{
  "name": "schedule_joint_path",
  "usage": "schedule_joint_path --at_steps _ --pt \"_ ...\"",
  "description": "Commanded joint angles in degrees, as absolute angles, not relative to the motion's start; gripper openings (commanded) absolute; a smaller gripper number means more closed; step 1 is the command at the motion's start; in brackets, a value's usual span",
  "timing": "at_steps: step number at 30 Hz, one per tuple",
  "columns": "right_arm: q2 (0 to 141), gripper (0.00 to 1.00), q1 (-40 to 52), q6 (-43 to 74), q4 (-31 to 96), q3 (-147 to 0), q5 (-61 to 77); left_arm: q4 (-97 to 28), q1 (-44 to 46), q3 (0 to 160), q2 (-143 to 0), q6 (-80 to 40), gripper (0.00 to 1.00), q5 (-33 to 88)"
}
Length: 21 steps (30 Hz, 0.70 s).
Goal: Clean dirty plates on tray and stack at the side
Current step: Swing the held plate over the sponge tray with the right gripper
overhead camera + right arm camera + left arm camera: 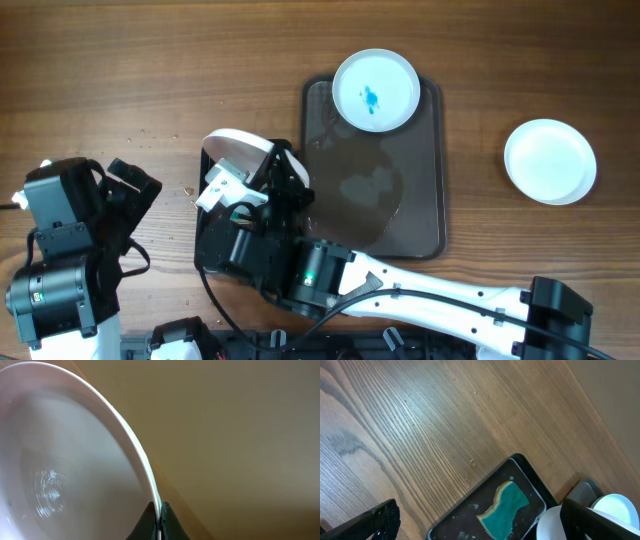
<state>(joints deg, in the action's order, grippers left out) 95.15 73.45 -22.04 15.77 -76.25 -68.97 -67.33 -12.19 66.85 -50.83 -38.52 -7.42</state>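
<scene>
A white plate with a blue stain (375, 90) sits at the far end of the dark tray (420, 200). A clean white plate (550, 160) lies on the table to the right. My right gripper (159, 512) is shut on the rim of another white plate (60, 460), held tilted at the left of the tray (238, 153). A teal sponge (505, 508) lies in a small black tray (465, 519). My left gripper (485, 527) is open and empty, above and short of the sponge.
The right arm (420, 290) reaches across the table's front from the lower right. The left arm's wrist and gripper are at the left. Small crumbs (150, 132) lie on the wooden table at the left.
</scene>
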Motion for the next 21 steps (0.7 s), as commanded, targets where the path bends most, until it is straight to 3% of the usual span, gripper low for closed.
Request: schedule_joint_path --at_steps 1,21 --pt "95.46 0.04 73.71 -24.36 15.20 -77.36 -72.51 -67.35 -12.71 67.94 -50.78 -39.48 1.00 -7.11" --pt "95.46 0.04 73.71 -30.04 9.52 -77.36 -73.47 -67.35 -12.71 67.94 -50.78 -39.48 1.00 -7.11"
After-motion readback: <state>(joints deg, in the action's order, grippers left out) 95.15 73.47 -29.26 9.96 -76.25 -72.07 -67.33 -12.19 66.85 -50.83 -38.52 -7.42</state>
